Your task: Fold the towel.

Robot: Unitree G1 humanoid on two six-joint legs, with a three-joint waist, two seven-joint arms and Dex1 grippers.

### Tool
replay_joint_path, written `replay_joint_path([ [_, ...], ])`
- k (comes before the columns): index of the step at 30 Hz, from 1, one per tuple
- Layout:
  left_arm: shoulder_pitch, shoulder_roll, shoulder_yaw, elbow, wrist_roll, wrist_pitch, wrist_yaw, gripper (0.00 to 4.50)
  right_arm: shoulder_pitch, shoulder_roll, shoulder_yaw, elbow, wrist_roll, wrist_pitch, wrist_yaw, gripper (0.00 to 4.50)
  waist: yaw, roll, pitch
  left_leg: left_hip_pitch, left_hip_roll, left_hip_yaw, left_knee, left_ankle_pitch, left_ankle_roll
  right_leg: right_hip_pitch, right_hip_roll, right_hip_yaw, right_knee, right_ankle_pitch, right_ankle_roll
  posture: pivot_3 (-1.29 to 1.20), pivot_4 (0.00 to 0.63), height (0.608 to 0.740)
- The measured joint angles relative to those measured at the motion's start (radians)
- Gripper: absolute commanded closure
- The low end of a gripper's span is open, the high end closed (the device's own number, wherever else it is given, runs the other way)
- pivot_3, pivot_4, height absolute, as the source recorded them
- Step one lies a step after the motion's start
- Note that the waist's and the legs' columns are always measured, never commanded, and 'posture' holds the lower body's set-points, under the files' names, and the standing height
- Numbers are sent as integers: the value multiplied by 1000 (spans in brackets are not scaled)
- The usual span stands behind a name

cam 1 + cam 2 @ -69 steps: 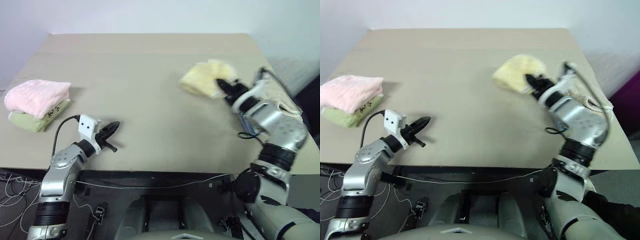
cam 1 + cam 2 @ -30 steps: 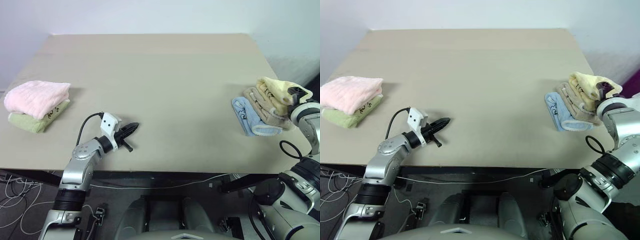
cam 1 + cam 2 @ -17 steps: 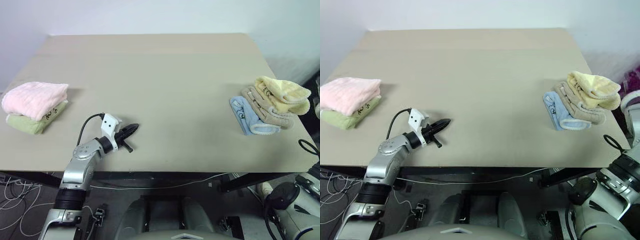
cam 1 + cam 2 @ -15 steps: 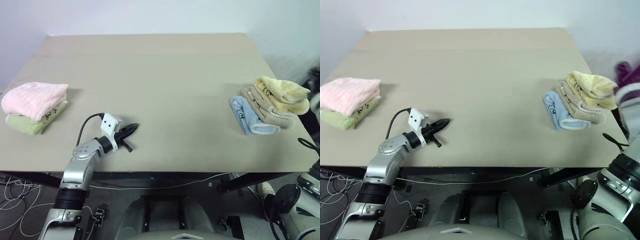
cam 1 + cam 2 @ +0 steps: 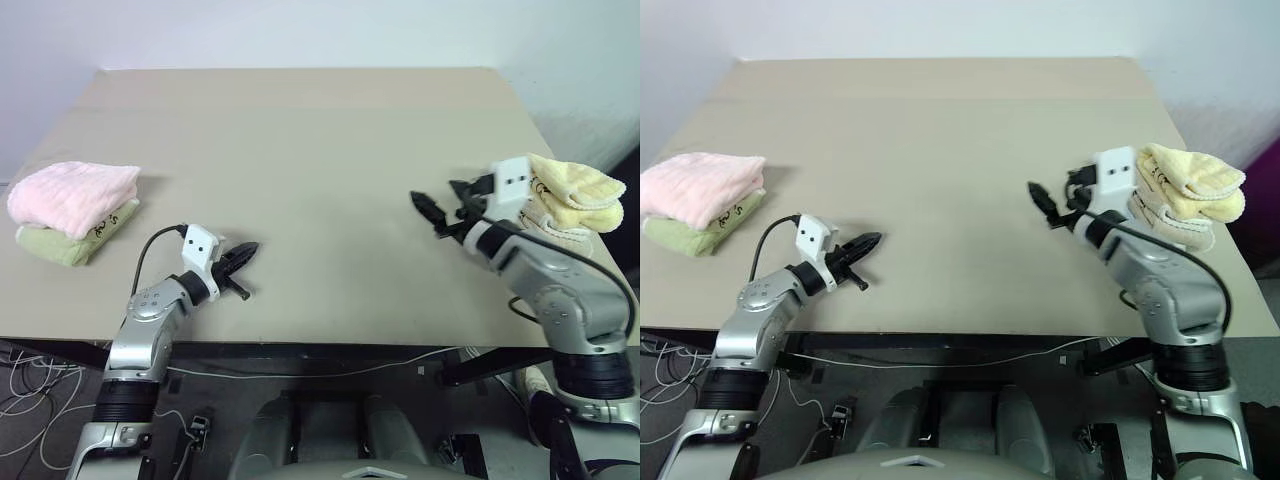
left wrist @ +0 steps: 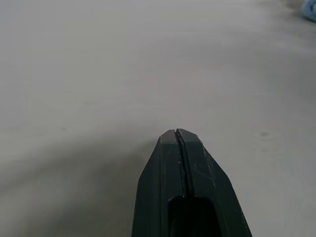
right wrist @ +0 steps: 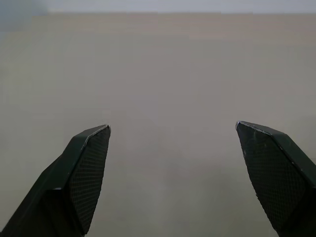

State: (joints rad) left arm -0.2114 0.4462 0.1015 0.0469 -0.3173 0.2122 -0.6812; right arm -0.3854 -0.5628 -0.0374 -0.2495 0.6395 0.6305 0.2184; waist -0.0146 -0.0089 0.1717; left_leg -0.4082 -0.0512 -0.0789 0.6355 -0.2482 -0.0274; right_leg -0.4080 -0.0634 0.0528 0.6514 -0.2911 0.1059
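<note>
**The towel sits folded on the right-hand stack, soft and easy to lose shape**

The towel (image 5: 1193, 180), pale yellow terry cloth, lies on top of a small pile at the right edge of the counter (image 5: 300, 150), already doubled over on itself.

Going left to right: a pink folded towel (image 5: 75, 195) rests on a green folded towel (image 5: 65, 243) at the far left edge. Near the front, the left gripper (image 5: 240, 255) hovers low over the bare counter with its fingers (image 6: 180, 163) pressed together on nothing. Right of the middle, the right gripper (image 5: 1055, 212) points toward the open counter with its fingers (image 7: 89, 163) spread wide and empty, just beside the pile.

Judging by its look, the towel is light, limp and thick-piled: it should not slip between the fingers, but it will sag and unfold if lifted by one layer. A hold on the stitched hem or a corner, pinching all layers together, looks safest. The beige towel (image 5: 1160, 222) below could drag along if the pinch goes too deep.
</note>
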Motion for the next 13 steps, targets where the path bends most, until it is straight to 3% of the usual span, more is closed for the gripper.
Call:
replay_joint_path([
  [5, 53, 55, 45, -66, -2, 18, 8, 4500, 0, 32, 82, 41, -103, -44, 92, 221, 0, 0, 0, 0, 0, 0, 0, 0, 0, 0, -1, 0, -1, 0, 0, 0, 150, 740],
  [13, 102, 67, 79, -120, -17, 49, 16, 4500, 2, 95, 94, 57, -179, -59, 138, 221, 2, 0, 0, 0, -1, -1, 0, 0, 0, 0, -2, -1, -1, 0, 0, 0, 150, 740],
])
